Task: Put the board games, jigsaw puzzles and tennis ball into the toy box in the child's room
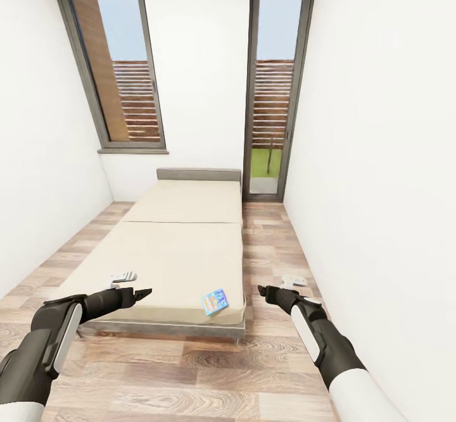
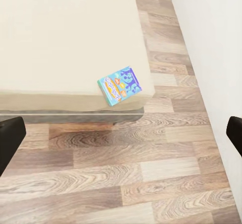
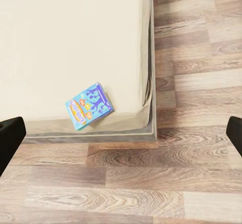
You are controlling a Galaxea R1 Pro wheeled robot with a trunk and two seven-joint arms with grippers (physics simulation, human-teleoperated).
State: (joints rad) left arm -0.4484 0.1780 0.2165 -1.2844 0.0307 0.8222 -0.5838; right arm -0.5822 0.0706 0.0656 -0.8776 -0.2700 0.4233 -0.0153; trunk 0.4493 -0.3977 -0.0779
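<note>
One blue board game (image 1: pixel 216 301) lies flat at the near right corner of the bed (image 1: pixel 171 245). Both the left gripper (image 1: pixel 143 293) and right gripper (image 1: pixel 265 290) are spread and empty. You should close in and take its overhanging edge.

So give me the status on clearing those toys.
Nothing looks done yet. A blue board game lies at the near corner of the bed. The left gripper and right gripper are open and empty, short of it. Picking it up comes next.
</note>
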